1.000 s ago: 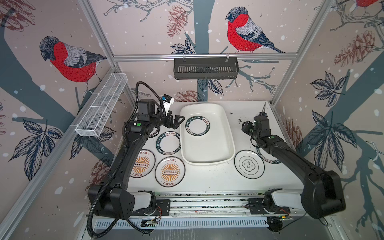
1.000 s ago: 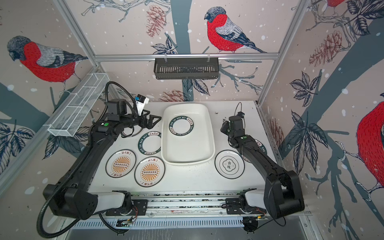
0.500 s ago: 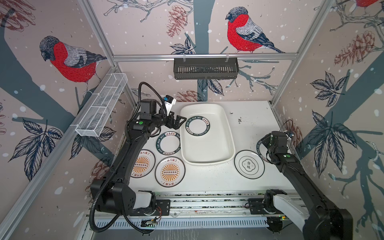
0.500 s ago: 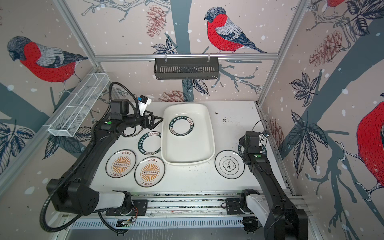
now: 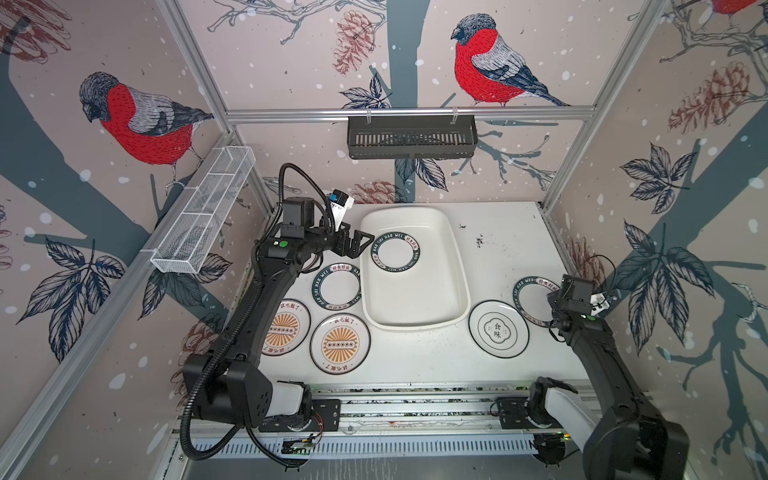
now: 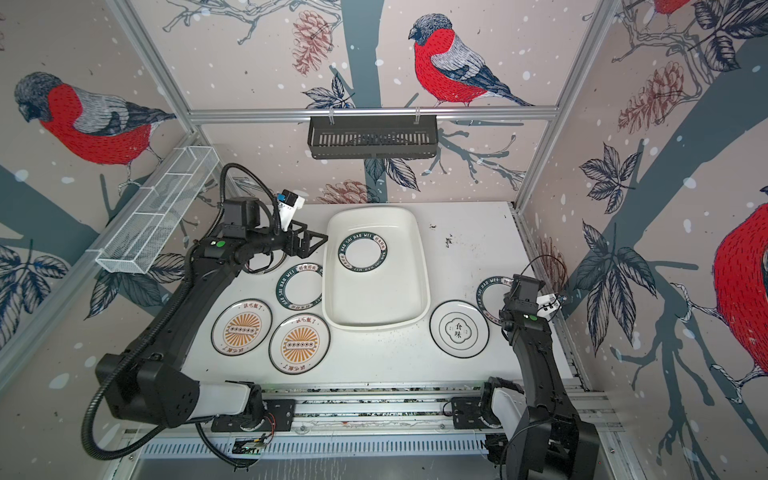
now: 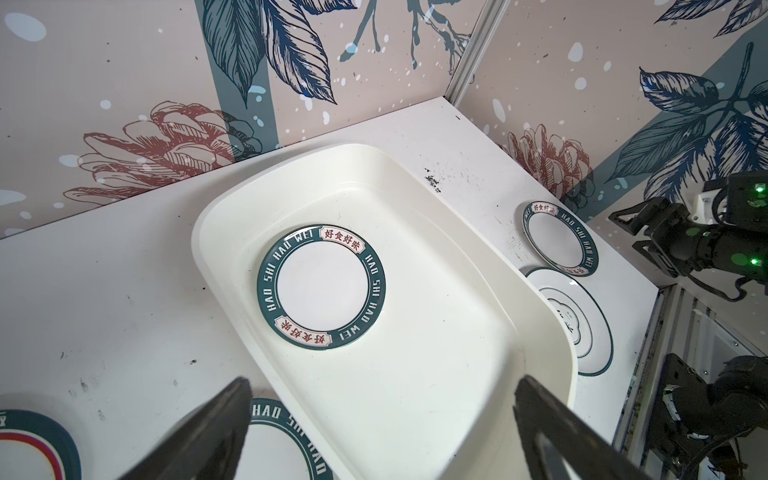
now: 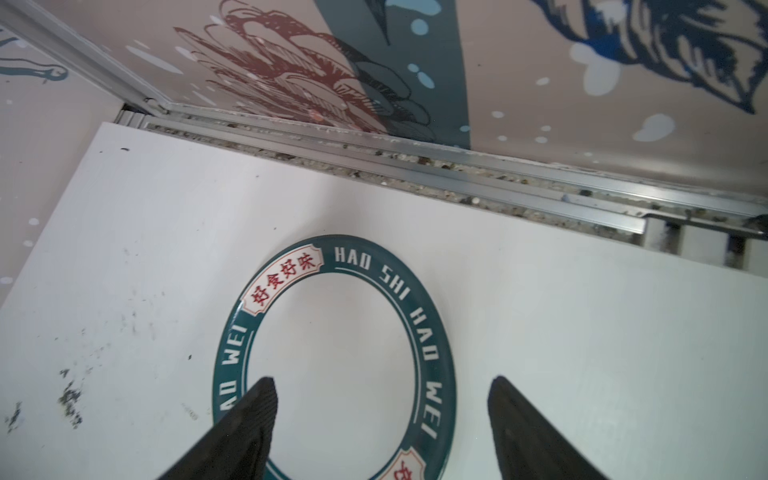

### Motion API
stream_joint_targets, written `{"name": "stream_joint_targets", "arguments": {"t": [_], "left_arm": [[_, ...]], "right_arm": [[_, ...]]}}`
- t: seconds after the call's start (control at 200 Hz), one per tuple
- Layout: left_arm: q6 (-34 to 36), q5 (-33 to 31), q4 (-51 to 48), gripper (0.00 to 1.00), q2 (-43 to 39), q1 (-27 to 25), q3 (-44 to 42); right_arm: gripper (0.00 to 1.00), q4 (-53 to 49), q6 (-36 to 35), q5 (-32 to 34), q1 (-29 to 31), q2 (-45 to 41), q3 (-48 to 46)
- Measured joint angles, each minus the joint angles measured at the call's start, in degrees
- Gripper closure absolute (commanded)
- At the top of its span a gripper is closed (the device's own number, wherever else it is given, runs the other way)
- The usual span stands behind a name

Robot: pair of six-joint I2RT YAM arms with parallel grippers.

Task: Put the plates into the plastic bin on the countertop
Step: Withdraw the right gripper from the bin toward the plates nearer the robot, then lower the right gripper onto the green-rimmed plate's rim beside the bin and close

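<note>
Now shifted from beside the plastic bin (image 5: 432, 291) to the frame's right edge, the right claw (image 8: 382, 381) hovers spread, empty, over a lettered plate (image 8: 332, 345) on the tabletop (image 5: 415, 357), pickup likely next; left claw (image 7: 383, 381) gapes empty.

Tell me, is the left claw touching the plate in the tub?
Apart. The left wrist view shows bare plastic bin floor between the open left gripper and the plate.

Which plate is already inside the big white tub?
The green-rimmed plate lying flat in the tub, toward its back end. It is the only one inside; the rest all sit outside on the table.
</note>
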Motion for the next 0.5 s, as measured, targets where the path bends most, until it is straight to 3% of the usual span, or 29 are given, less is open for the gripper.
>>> {"name": "stream_joint_targets", "arguments": {"t": [0.27,0.5], "left_arm": [[0.02,-0.02,-0.15,0.02,0.24,-0.09,0.94],[0.0,0.0,-0.15,0.02,0.26,-0.09,0.94]], "right_arm": [[0.19,0.28,-0.55,-1.4,-5.46,-2.29,-3.19],[0.2,3.72,-3.17,-7.56,-10.6,-0.31,-6.08]]}}
